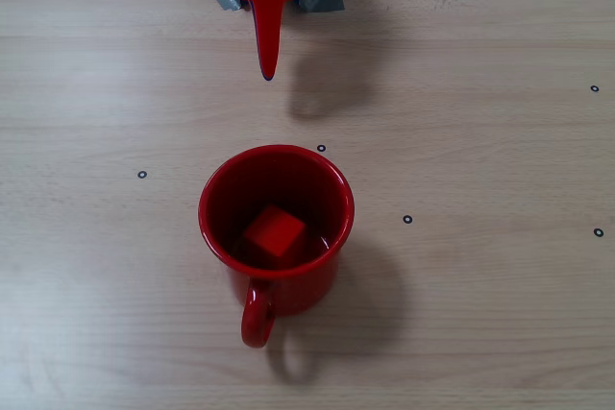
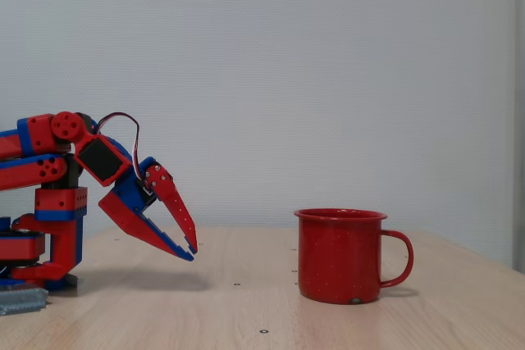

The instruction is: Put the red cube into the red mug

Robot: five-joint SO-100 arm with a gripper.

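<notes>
In the fixed view from above, the jaws are showing only as one red pointed finger, so whether they are apart or together cannot be told there; the gripper [image 1: 268,69] is hanging at the top of the picture, well apart from the red mug [image 1: 332,199]; the mug is standing upright on the wooden table [image 1: 500,141] with its handle pointing toward the bottom edge; the red cube [image 1: 274,231] is lying inside the mug, on its bottom, tilted a little.

In the fixed view from the side, the gripper [image 2: 191,248] is pointing down and to the right with its two fingers nearly meeting at the tips, holding nothing; it is hovering above the table [image 2: 246,309], left of the red mug [image 2: 340,256]; the mug's handle is facing right; its wall is hiding the cube.
</notes>
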